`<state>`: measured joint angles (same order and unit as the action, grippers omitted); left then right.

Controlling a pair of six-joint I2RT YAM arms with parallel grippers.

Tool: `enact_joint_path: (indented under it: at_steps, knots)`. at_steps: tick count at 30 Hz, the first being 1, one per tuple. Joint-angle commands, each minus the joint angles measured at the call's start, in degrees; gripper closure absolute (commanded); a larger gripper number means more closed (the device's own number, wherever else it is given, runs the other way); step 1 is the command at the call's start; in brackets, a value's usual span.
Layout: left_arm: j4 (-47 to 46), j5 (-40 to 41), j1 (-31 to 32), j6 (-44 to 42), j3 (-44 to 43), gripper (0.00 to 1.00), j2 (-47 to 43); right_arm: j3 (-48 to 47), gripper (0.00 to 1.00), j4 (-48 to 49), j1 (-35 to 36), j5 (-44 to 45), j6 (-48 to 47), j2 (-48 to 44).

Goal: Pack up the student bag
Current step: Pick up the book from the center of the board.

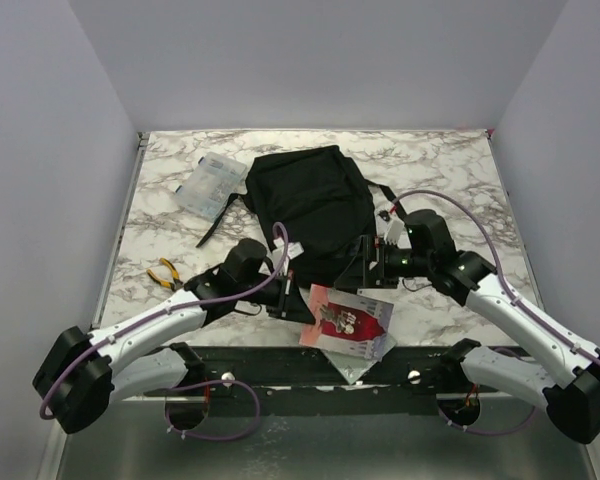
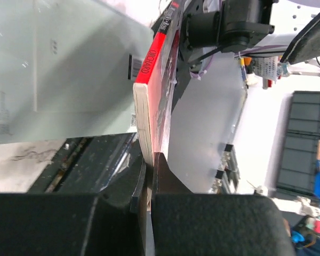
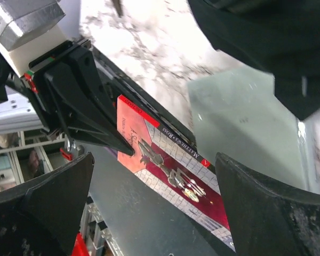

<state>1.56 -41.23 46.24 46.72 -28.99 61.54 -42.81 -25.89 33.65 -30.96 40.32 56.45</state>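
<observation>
The student bag (image 1: 310, 205) is a black backpack lying flat on the marble table, behind both grippers. A red-covered book (image 1: 348, 322) hangs over the table's near edge. My left gripper (image 1: 302, 305) is shut on the book's left edge. In the left wrist view the book (image 2: 154, 69) stands edge-on, pinched between that gripper's (image 2: 149, 168) jaws. My right gripper (image 1: 366, 272) hovers open just above the book's far edge. In the right wrist view the book (image 3: 173, 173) lies between that gripper's (image 3: 154, 200) wide-apart fingers (image 3: 53, 197), untouched.
A clear plastic case (image 1: 212, 183) lies at the back left beside the bag. Yellow-handled pliers (image 1: 163, 275) rest on the table's left side. A black bag strap (image 1: 218, 225) trails toward the left. The table's front edge rail (image 1: 280, 365) runs under the book.
</observation>
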Motion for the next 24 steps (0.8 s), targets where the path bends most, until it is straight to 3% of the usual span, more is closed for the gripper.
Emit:
enact_joint_path:
  at_steps: [1,3,7,13,17,22,24]
  knots:
    - [15.79,-4.53,-5.44,-16.05,-4.54,1.0,-5.99,-5.56,0.0,-0.01,-1.28,-6.43,-7.95,3.3]
    - [18.61,-5.86,-7.76,-17.98,-5.86,1.0,-8.23,-5.58,0.0,-0.54,-1.48,-9.06,-9.45,4.28]
    - [19.58,-9.76,-10.83,-20.21,-7.63,1.0,-10.47,-2.81,0.02,-0.59,-1.5,-23.06,-11.08,4.84]
    - [19.69,-18.27,-15.65,-22.9,-9.99,1.0,-8.94,-2.36,0.07,-5.87,-1.56,-26.29,-14.29,0.19]
    - [19.69,-22.83,-17.06,-23.46,-10.99,1.0,-8.69,-3.81,0.08,-11.11,-1.49,-18.64,-18.22,-0.35]
    - [19.65,-24.33,-17.06,-22.95,-10.73,1.0,-9.62,-4.41,0.07,-7.58,-1.49,-5.28,-14.12,-1.66]
    - [19.38,-24.37,-17.06,-22.81,-10.33,1.0,-10.33,-4.04,0.07,-4.53,-1.5,-6.75,-13.2,-1.75]
